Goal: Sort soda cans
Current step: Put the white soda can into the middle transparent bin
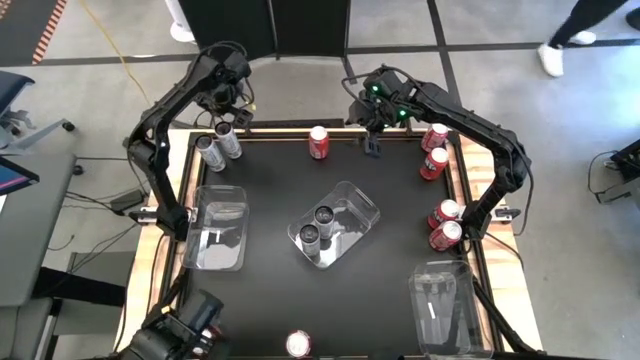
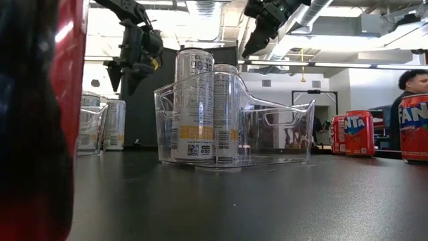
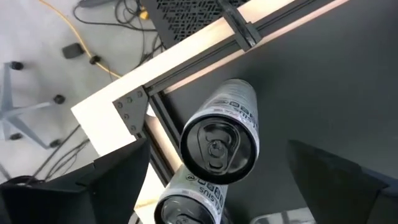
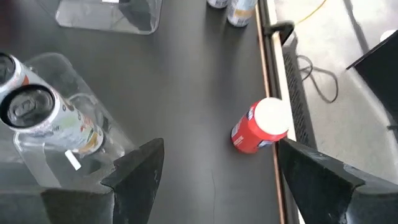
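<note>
At the far left corner of the table (image 1: 270, 300), the left gripper (image 1: 240, 118) hangs with its fingers spread wide and empty above two silver-grey cans (image 1: 218, 146) that stand upright, touching, just inside the rail. In the left wrist view the upper can (image 3: 219, 142) sits squarely between the fingers (image 3: 112, 180), dark top facing the camera, so its long axis runs straight up toward the wrist; this arm is clearly the nearer one. Its label cannot be read. Mid-table, a clear tray (image 1: 335, 222) holds two more silver cans (image 1: 318, 224). Farther right, the right gripper (image 1: 372, 145) hovers wide open and empty beside a red can (image 1: 319, 142) at the far edge. Four red cans (image 1: 439, 185) line the right side; those in the low view read Fanta (image 2: 359, 132).
</note>
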Controlling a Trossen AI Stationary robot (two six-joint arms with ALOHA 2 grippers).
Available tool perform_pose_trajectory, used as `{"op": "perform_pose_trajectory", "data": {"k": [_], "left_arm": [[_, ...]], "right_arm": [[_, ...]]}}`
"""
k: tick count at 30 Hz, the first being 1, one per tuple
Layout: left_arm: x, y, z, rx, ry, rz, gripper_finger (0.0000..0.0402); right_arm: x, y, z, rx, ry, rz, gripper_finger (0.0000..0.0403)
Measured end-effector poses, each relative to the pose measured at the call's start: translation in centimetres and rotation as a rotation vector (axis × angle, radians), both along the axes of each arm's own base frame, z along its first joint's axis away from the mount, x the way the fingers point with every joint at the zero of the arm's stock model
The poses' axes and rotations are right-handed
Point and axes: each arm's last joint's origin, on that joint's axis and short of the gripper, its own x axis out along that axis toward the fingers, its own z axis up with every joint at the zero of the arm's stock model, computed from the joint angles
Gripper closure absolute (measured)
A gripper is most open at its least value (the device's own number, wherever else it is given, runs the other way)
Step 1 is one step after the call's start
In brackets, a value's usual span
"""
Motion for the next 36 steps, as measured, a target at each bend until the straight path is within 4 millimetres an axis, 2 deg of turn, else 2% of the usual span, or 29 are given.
{"op": "perform_pose_trajectory", "data": {"k": [9,36], "left_arm": [[-0.8,0.2,0.0,-0.044,-0.024,0.009,0.0030],[-1.3,0.3,-0.1,-0.096,-0.086,0.030,0.0030]], "right_arm": [[0.1,-0.2,-2.0,0.014,0.043,0.010,0.0072],[0.4,-0.2,-1.8,0.021,0.008,0.021,0.0072]]}}
